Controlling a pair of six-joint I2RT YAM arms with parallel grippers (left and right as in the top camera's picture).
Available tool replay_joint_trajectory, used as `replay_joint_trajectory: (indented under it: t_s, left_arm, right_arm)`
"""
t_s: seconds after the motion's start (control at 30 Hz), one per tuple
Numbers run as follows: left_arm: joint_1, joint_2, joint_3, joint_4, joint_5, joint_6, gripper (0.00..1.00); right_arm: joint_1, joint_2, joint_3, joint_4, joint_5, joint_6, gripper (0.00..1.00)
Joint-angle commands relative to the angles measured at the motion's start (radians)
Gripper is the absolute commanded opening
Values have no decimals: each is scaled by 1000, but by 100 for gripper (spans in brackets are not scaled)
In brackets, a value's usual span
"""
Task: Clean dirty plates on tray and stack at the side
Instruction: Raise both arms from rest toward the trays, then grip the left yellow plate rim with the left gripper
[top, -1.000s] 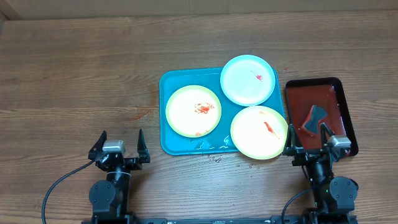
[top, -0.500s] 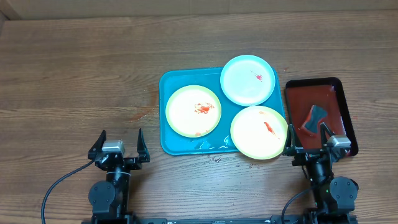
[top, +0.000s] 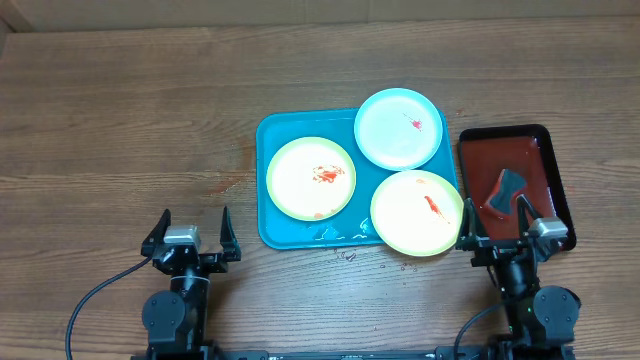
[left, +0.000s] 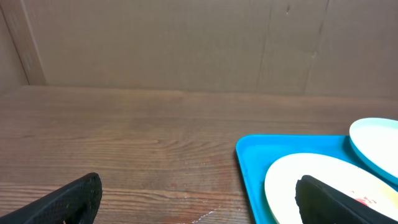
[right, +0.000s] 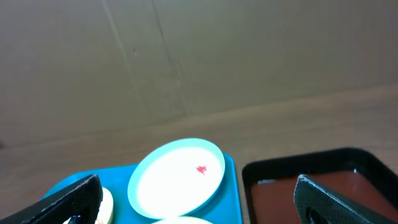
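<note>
The plates (top: 311, 177) lie above both our grippers in the overhead frame. Our left gripper (top: 194, 220), lower left, stands wide open and empty, well apart from them; our right gripper (top: 493, 222), lower right, gapes empty too, just beside the nearer yellow plate (top: 417, 212). All three, round and flat, rest on the teal tray (top: 275, 225) at centre, its long axis left-to-right; the cyan plate (top: 400, 128) overhangs its upper edge.

- left tool (top: 195, 220): matte black, two tapered fingers (left: 68, 202), pale grey block (top: 183, 235) on top
- right tool (top: 492, 212): same black build, grey block
- thin black cable (top: 95, 297) at each base
- round black joints (top: 167, 312), perhaps screwed; too small to tell
</note>
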Motion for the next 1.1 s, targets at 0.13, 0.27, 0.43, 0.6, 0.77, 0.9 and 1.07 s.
replay_joint_trajectory:
  t_s: [0.13,0.27,0.43,0.6,0.77,0.9,1.07]
  left_arm:
    - [4,94,158,-38,8,52,100]
    - [4,234,261,-38,58,104,100]
    - [4,483,490,-152,101,104,100]
    - [4,796,843,-413,155,104,100]
    - [-7,1080,1218,-742,200,105,100]
    - [-51,1296,1486,-1020,200,123,100]
    - [-142,1515,1691,-1252,238,122,100]
  right_arm:
    - [8,94,159,-33,-13,-29,100]
    - [8,196,257,-42,-13,-29,100]
    - [8,353,433,-100,-36,-29,100]
    - [8,550,706,-314,-66,-26,100]
    - [8,744,935,-533,-102,-24,100]
    - [-13,905,1118,-682,-190,-21,100]
    - [-121,1125,1356,-910,-405,-21,100]
